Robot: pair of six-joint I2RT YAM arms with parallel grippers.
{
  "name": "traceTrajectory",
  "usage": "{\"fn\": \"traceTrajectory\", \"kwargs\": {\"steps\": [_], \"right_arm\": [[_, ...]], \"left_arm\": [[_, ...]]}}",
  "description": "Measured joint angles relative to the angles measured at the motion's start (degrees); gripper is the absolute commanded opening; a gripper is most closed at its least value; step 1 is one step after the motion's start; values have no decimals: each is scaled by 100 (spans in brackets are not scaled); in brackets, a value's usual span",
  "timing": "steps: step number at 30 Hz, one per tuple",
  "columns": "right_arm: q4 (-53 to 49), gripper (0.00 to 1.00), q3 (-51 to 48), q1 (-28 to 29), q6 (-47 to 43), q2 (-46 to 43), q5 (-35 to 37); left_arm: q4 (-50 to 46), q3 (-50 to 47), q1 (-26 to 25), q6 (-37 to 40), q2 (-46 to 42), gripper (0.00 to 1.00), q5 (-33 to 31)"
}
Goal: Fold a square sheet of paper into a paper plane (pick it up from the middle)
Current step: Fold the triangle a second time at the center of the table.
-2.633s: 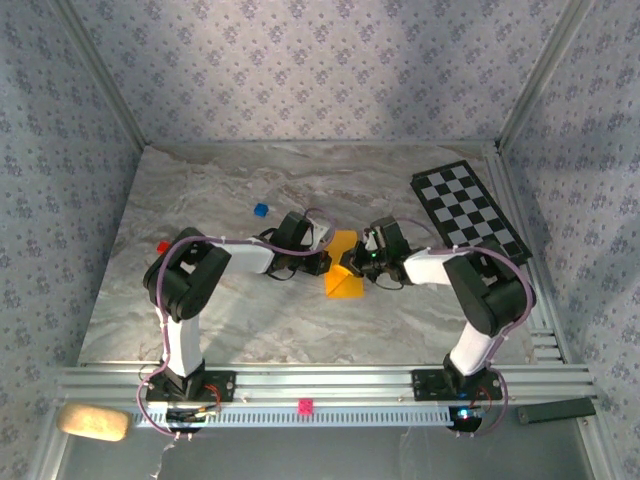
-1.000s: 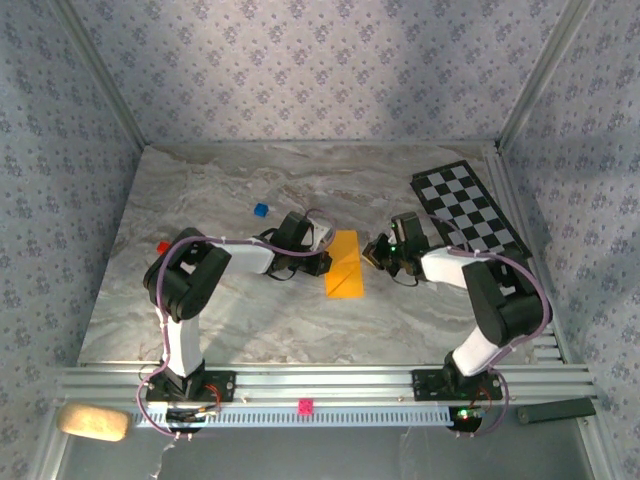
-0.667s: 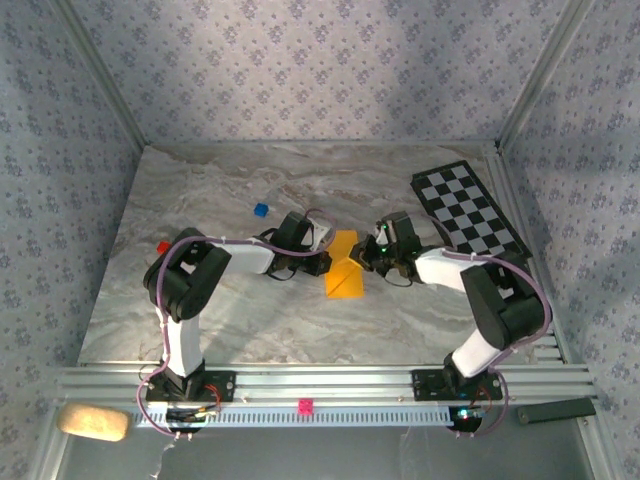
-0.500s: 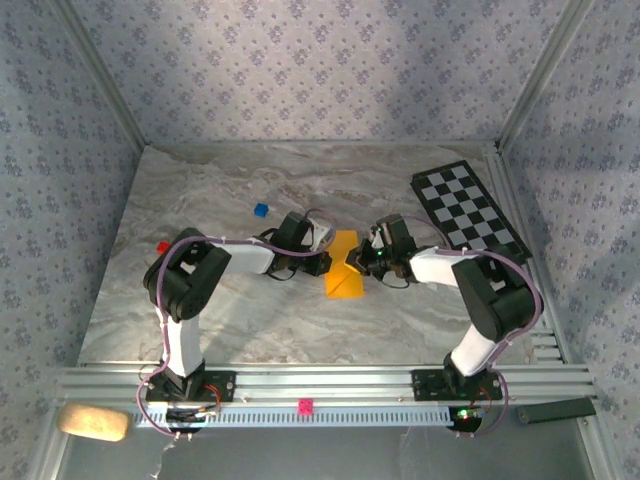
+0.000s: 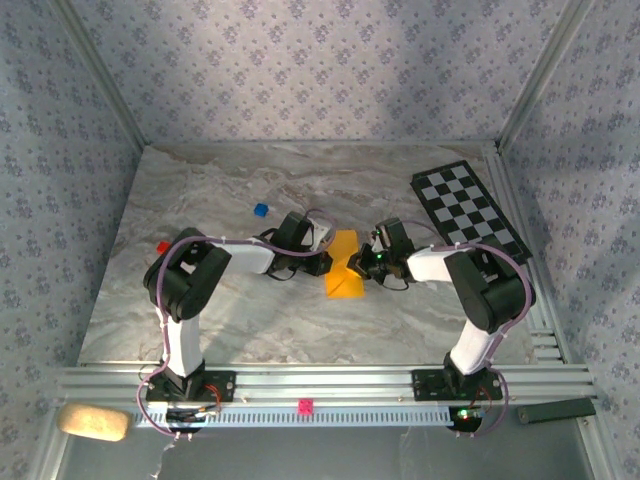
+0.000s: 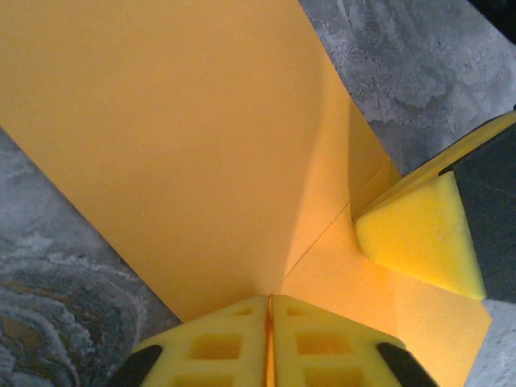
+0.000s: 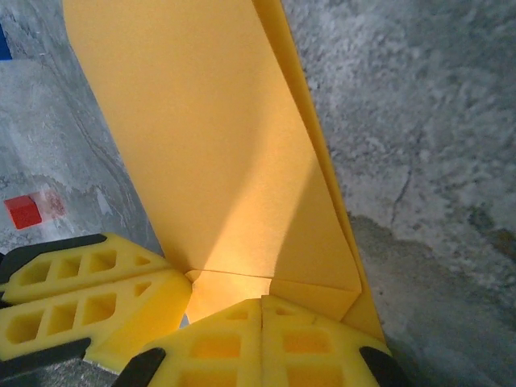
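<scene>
- Left claw (image 6: 270,316): jaws pinched on the left edge of the square sheet of paper (image 5: 342,278), pinning it mid-worktop.
- Sheet: already folded a second ago, right side lifted into a flap.
- Right claw (image 7: 262,326): had backed off, now back at the sheet. Closed, tips on the flap, so probably re-pressing this crease.

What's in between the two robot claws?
The orange sheet of paper, partly folded, lies between the left gripper and the right gripper, both touching it. The top view shows this.
</scene>
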Motion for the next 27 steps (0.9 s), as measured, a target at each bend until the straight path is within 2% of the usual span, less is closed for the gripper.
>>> {"fn": "traceTrajectory", "kwargs": {"steps": [3, 7, 8, 11, 13, 16, 22, 27], "right_arm": [[0, 2, 0, 4, -20, 0, 7], [0, 2, 0, 22, -22, -4, 31], [0, 2, 0, 28, -22, -4, 37], [-4, 2, 0, 44, -22, -9, 61], [-7, 2, 0, 44, -22, -9, 61], [-9, 2, 0, 44, -22, -11, 63], [-17, 2, 0, 44, -22, -20, 96], [-17, 2, 0, 44, -22, -20, 101]], "left_arm": [[-188, 44, 0, -133, -111, 31, -31], [-627, 105, 79, -422, -389, 32, -203], [-765, 177, 101, -503, -452, 31, -240], [-1038, 424, 125, -817, -647, 18, -260], [-1049, 501, 125, -1036, -763, 8, -50], [-1025, 549, 83, -1379, -778, 0, 492], [-975, 549, -125, -1963, -505, 0, 1373], [-966, 551, -247, -2103, -249, 0, 1751]]}}
